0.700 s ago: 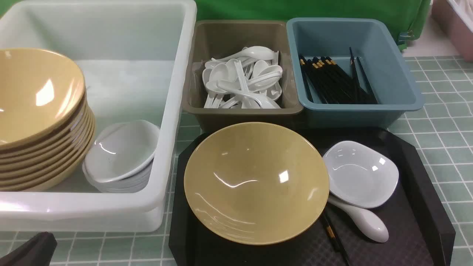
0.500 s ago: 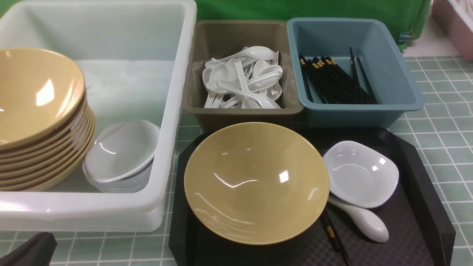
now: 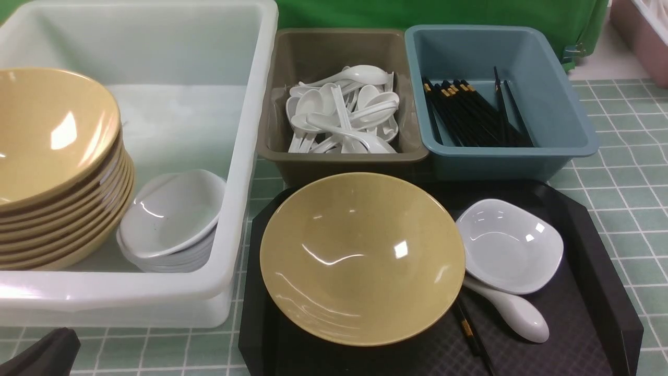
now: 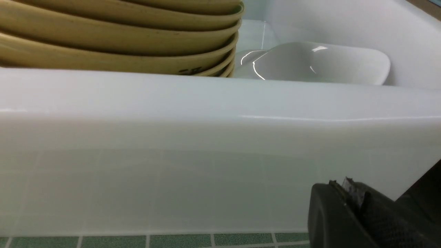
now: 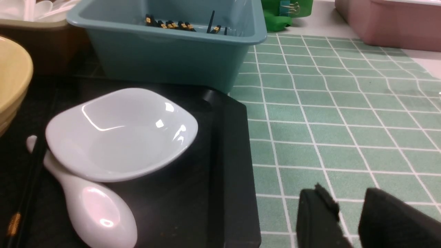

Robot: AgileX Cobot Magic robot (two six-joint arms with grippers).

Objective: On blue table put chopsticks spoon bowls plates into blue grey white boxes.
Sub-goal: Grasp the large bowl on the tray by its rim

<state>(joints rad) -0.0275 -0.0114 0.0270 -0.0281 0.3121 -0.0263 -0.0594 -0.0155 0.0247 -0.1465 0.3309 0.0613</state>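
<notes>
One yellow bowl [image 3: 362, 258] sits on the black tray [image 3: 600, 271]. Beside it a white plate [image 3: 509, 245] rests on a white spoon [image 3: 514, 312], and black chopsticks [image 3: 472, 334] poke out from under the bowl. The white box [image 3: 245, 156] holds stacked bowls [image 3: 52, 167] and plates [image 3: 172, 219]. Spoons fill the grey box [image 3: 342, 156]; chopsticks [image 3: 469, 112] lie in the blue box [image 3: 548, 89]. My left gripper [image 4: 342, 184] is shut and empty, low before the white box's near wall [image 4: 206, 155]. My right gripper [image 5: 346, 191] is open and empty over the blue table [image 5: 344, 113], beside the tray's right edge [image 5: 231, 155].
A pink bin [image 3: 642, 36] stands at the far right, off the tiles. Green cloth [image 3: 417, 13] hangs behind the boxes. The grey and blue boxes touch the tray's far edge, and the white box stands close on its left.
</notes>
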